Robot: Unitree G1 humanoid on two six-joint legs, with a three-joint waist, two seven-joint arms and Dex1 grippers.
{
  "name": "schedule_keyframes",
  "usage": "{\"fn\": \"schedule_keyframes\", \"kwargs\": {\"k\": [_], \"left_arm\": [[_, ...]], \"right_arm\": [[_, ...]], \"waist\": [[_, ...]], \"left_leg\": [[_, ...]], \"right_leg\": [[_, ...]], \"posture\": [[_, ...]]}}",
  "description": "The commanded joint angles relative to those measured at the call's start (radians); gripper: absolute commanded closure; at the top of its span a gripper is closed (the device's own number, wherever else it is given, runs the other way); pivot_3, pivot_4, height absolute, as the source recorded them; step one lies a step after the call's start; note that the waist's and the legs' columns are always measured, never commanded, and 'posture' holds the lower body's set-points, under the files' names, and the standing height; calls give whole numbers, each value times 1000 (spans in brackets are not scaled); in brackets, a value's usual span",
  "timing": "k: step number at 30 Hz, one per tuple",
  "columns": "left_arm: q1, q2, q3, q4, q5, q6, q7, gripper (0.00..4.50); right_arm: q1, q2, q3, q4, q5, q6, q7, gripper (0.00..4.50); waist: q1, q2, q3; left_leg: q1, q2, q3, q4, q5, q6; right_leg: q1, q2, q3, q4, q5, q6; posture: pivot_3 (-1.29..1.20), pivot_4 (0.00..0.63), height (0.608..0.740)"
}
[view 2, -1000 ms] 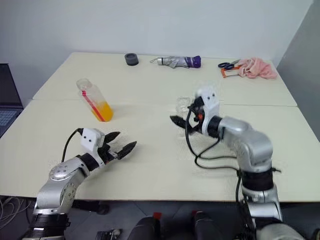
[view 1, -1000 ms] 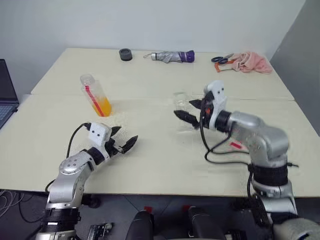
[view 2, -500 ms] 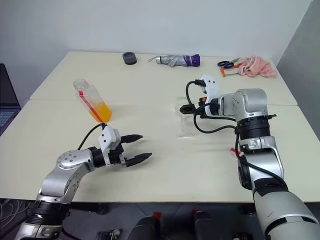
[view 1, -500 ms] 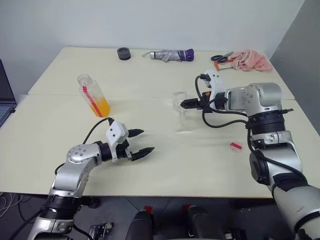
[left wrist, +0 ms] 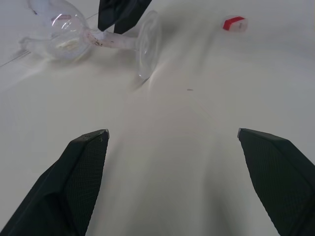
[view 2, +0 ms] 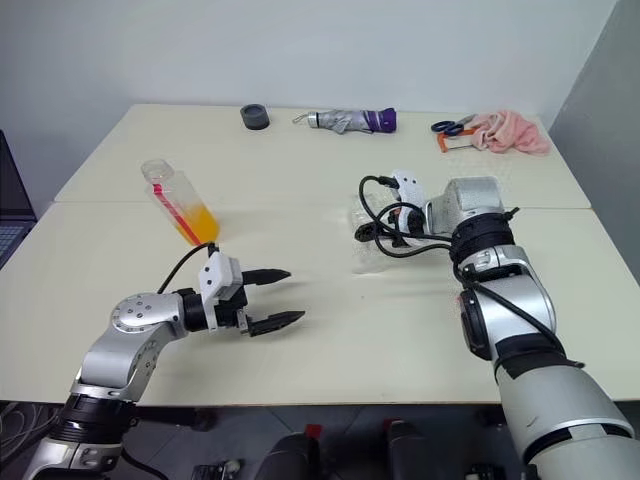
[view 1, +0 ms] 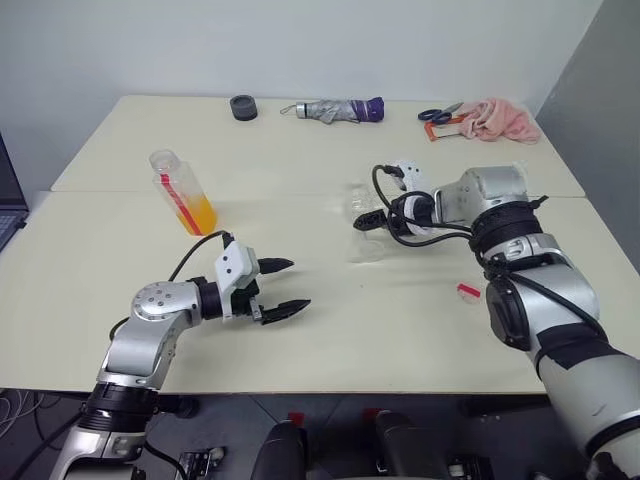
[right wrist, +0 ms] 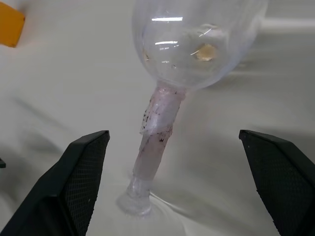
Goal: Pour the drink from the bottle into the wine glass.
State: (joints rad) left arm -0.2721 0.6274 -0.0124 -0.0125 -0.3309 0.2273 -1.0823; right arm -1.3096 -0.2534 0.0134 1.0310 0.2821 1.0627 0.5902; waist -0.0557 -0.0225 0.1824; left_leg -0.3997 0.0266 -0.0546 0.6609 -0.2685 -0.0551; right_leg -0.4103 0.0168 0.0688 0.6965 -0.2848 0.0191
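On the cream table (view 1: 330,330), the wine glass (view 1: 362,230) is seen on its side near the middle, its stem between the spread fingers of the right gripper (right wrist: 174,162), untouched. Well apart to the left, the bottle (view 1: 183,191) is found uncapped, with orange drink (view 1: 203,214) at its base. Nearer, the left gripper (view 1: 284,286) is held with fingers apart, empty. A red-and-white cap (view 1: 468,291) lies right of the glass.

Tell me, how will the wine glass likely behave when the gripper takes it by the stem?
The wine glass is probably top-heavy: a wide bowl on a thin stem and small foot. Clear and smooth, it looks slippery and fragile. The open right gripper straddles the stem.
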Motion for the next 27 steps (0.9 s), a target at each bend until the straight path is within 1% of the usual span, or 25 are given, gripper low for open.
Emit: {"fn": "schedule_keyframes", "kwargs": {"k": [1,11,12,14,23,24,27], "left_arm": [[-15,17,22,0,-2,-19,1,16],[-12,15,10,-11,5,-21,10,16],[-12,15,10,-10,6,-21,10,0],[-12,15,8,-9,9,-23,11,0],[-21,11,3,-6,17,-24,13,0],[-22,11,3,-6,17,-23,13,0],[-25,11,1,-5,17,-21,12,0]], "right_arm": [[-43,10,-27,48,-18,-67,11,0],[-65,41,-52,149,-50,-155,29,0],[-67,41,-54,153,-52,-158,32,367],[-69,42,-55,159,-55,-159,43,854],[-60,53,-84,151,-57,-126,72,4106],[-58,54,-87,149,-57,-123,73,4323],[-53,51,-104,144,-51,-124,68,4356]], "waist": [[0,0,0],[-1,0,0],[-1,0,0],[-1,0,0],[-1,0,0],[-1,0,0],[-1,0,0]], "left_leg": [[0,0,0,0,0,0],[0,0,0,0,0,0],[0,0,0,0,0,0],[0,0,0,0,0,0],[0,0,0,0,0,0],[0,0,0,0,0,0],[0,0,0,0,0,0]], "right_leg": [[0,0,0,0,0,0],[0,0,0,0,0,0],[0,0,0,0,0,0],[0,0,0,0,0,0],[0,0,0,0,0,0],[0,0,0,0,0,0],[0,0,0,1,0,0]], "posture": [[0,150,740],[0,150,740],[0,150,740],[0,150,740],[0,150,740],[0,150,740],[0,150,740]]}}
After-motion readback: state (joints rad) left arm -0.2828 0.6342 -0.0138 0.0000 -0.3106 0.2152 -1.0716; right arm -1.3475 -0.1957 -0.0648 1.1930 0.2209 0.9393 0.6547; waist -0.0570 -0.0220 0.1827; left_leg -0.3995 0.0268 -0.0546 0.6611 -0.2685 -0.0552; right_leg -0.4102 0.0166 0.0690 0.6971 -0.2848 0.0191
